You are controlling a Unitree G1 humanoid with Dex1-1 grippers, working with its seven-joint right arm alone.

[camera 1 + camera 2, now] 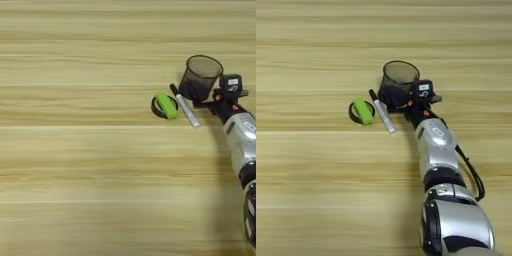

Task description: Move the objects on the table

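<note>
So from my seat the silver forearm runs up from the bottom right across the wood-grain table, and the right gripper sits low against the black mesh pen cup, though I honestly can't tell if the fingers are clamped on it or not. Just left of it lies the white black-capped marker, then the lime-green block resting on the black tape roll, with the cup standing upright furthest back.
</note>
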